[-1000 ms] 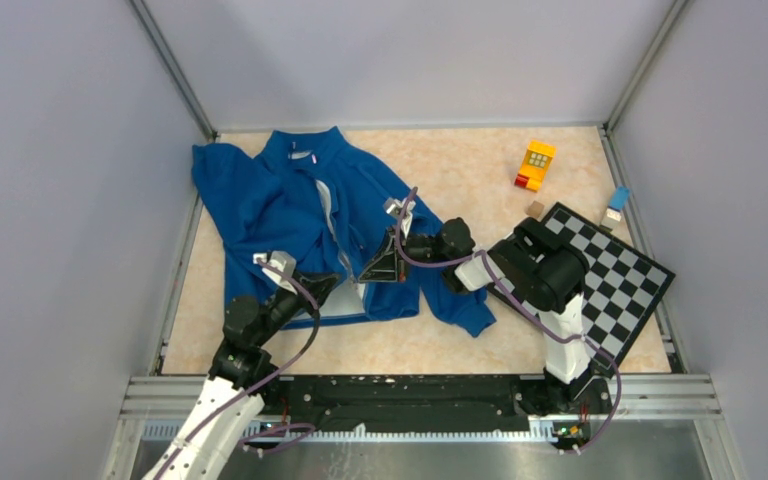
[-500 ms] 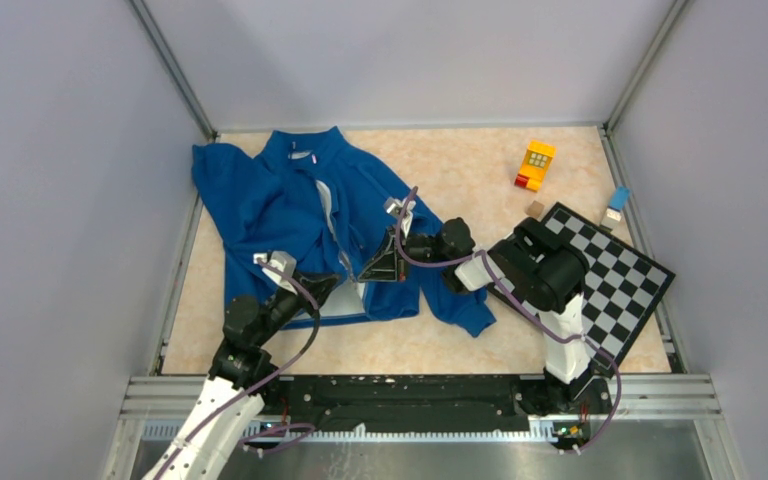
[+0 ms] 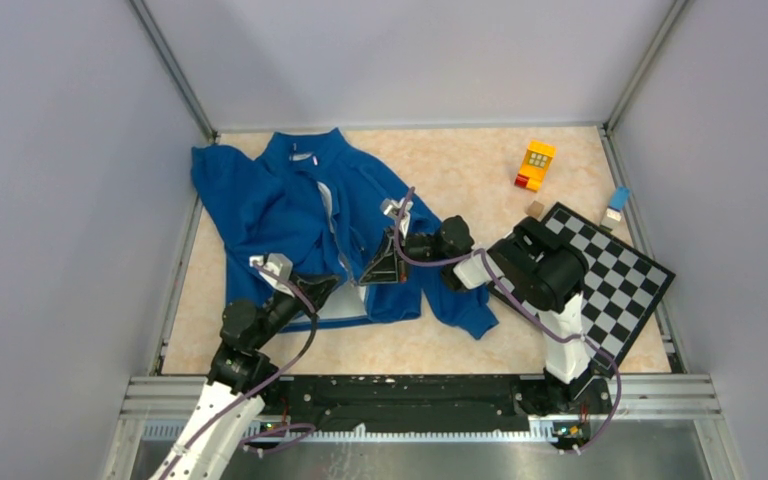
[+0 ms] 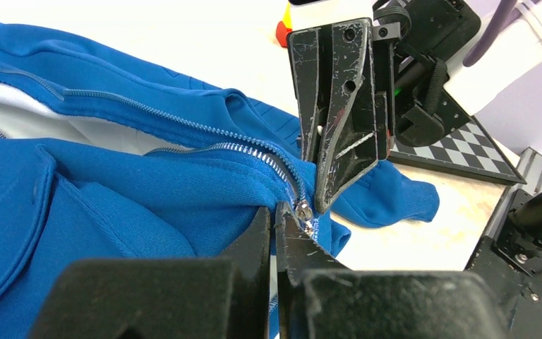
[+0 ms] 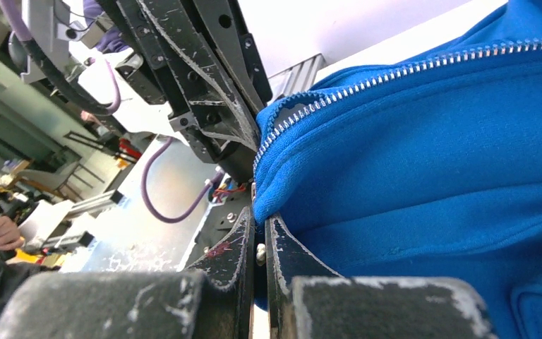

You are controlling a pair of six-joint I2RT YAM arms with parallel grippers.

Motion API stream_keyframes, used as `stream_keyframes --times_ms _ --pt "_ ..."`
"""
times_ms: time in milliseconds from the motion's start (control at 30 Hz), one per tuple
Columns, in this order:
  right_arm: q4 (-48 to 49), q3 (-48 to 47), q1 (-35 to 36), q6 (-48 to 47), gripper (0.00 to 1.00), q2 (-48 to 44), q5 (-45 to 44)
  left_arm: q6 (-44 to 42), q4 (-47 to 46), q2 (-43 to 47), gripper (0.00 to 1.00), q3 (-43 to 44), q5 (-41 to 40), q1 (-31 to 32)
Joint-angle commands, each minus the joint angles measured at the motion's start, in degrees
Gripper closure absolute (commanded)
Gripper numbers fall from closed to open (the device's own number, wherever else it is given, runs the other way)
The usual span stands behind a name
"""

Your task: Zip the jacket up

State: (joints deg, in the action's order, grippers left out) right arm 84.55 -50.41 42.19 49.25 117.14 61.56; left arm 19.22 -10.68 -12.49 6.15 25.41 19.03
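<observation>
Royal-blue soft fabric jacket (image 3: 260, 200): right fingers (image 5: 286, 258) clamp hem, left fingers (image 4: 254, 240) closed at silver slider (image 4: 303, 210). Next: pull slider collarward.

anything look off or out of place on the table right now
The jacket lies rumpled and askew at the left, front open, pale lining showing. The checkerboard at the right sits rotated, one corner overhanging the side rail.

Royal-blue jacket (image 3: 270, 205) lies spread on left half of tabletop (image 3: 460, 180), collar (image 3: 305, 145) toward far edge, hem toward near edge. Front unzipped, pale lining (image 4: 14, 113) showing, zipper slider (image 4: 302, 209) down at hem.
</observation>
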Motion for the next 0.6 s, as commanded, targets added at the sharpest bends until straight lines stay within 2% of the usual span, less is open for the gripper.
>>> stream_keyframes --times_ms 0,100,233,567 --pt "9.68 -2.19 -0.52 2.68 1.00 0.69 6.79 1.99 -0.83 2.30 1.00 0.50 2.30 0.05" --pt "14.04 -2.87 -0.46 5.06 1.00 0.81 9.62 2.28 0.62 3.89 1.00 1.10 2.28 0.04" --pt "14.11 -1.05 -0.44 0.53 1.00 -1.49 9.80 2.90 0.77 6.09 1.00 0.79 2.19 0.03" --pt "14.08 0.03 -0.72 -1.99 1.00 -5.76 7.45 5.39 1.17 11.02 1.00 -2.08 3.71 0.05"
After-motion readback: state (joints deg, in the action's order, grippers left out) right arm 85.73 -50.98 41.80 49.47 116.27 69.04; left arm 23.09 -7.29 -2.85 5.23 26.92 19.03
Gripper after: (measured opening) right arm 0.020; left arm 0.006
